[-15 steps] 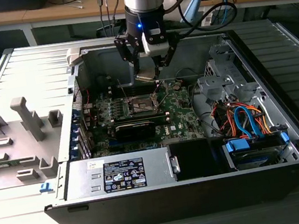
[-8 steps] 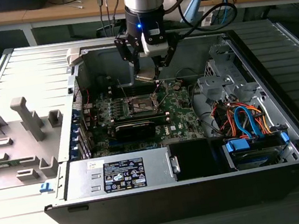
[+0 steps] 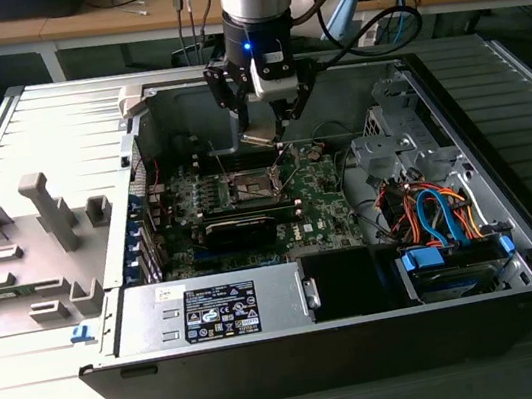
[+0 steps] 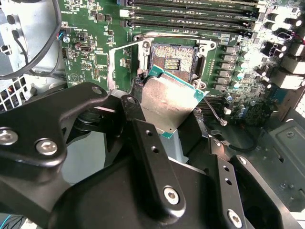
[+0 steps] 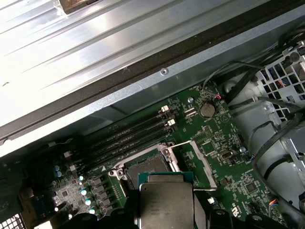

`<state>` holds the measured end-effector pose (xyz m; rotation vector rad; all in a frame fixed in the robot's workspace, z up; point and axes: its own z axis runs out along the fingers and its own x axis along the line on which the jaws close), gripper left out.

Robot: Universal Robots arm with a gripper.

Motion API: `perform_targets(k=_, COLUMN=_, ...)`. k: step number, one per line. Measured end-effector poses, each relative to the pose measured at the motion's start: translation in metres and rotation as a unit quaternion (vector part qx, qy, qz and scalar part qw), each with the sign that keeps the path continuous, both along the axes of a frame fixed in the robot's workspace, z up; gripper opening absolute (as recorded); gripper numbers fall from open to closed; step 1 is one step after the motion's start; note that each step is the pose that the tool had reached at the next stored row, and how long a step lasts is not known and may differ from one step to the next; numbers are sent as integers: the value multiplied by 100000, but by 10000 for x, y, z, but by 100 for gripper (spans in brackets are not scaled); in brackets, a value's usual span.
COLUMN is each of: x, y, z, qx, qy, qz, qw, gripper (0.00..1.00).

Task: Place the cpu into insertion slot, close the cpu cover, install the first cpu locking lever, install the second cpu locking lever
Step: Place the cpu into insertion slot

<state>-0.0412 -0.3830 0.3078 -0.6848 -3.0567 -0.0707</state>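
Cpu (image 4: pixel 167 102) is clamped by its edges between the part-open fingers (image 4: pixel 152 157) of the gripper (image 3: pixel 262 131) and held tilted just above the insertion slot (image 4: pixel 171 57). The cpu cover (image 4: pixel 110 69) is swung open beside the slot. Toward the exterior view's right, orange and blue cables (image 3: pixel 435 213) are bundled inside the computer case (image 3: pixel 513 221).

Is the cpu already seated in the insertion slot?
No: in the second wrist view the gripper holds the cpu tilted, off the bare insertion slot.
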Motion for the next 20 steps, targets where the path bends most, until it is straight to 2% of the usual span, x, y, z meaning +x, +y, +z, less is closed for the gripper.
perform_targets(k=8, x=0, y=0, z=-1, qx=-4, qy=0, qz=-306, qw=100000, gripper=55)
perform_targets(k=14, x=0, y=0, z=-2, qx=-227, qy=-4, qz=-475, qw=99999, gripper=55)
perform_targets(k=20, x=0, y=0, z=-2, qx=-264, qy=1, qz=-658, qw=99997, gripper=55)
